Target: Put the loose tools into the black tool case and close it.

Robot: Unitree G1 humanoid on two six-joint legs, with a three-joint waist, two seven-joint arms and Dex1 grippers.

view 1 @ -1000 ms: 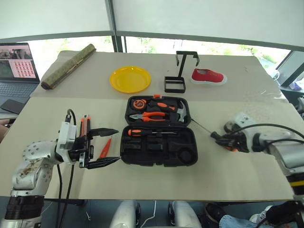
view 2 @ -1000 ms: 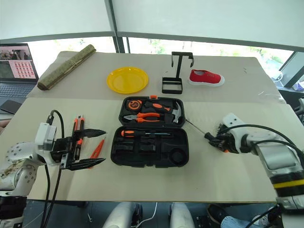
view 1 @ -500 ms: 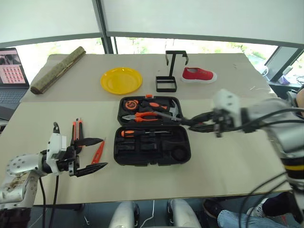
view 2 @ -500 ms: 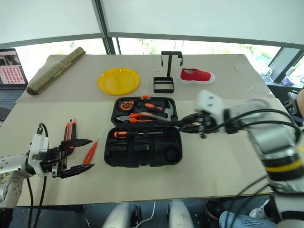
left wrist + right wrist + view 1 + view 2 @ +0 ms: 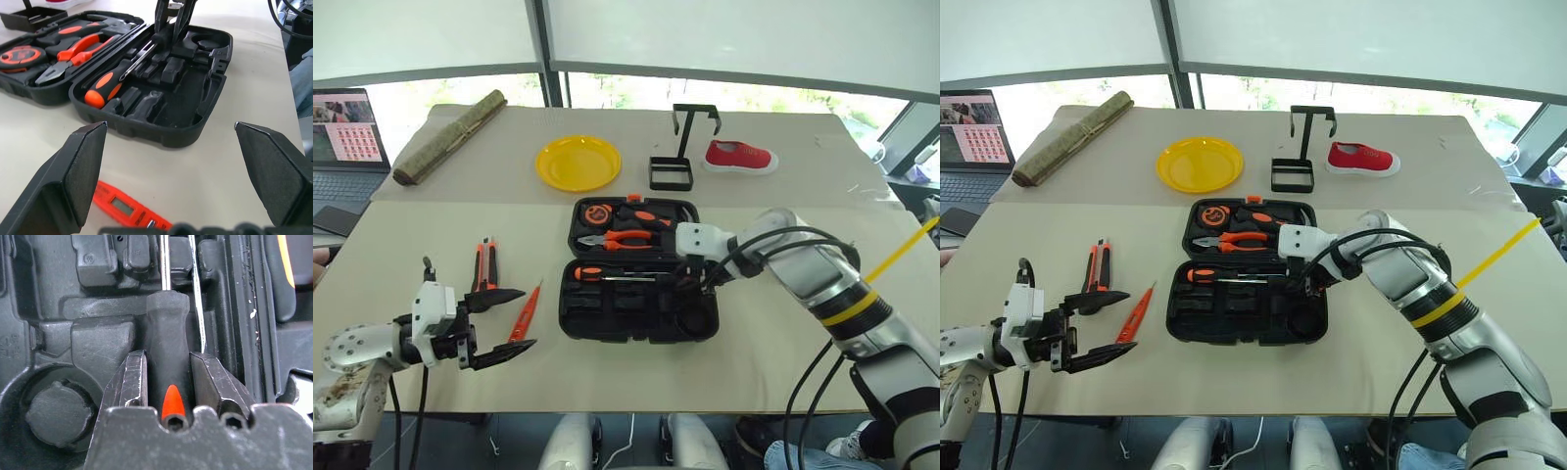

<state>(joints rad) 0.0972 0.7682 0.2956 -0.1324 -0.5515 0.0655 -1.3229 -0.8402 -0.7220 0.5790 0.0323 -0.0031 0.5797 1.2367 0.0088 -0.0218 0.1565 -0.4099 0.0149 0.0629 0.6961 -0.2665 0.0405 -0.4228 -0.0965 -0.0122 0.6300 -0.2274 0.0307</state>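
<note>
At mid-frame over the case, holds a screwdriver pinched in the right gripper, with the left gripper wide by the tester and knife at lower left; may jam askew across the slot if dropped tilted, blocking the lid.

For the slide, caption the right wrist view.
Right pincer clamped on a black-and-orange screwdriver, its shaft pointing along the moulded slots of the open black tool case.
</note>
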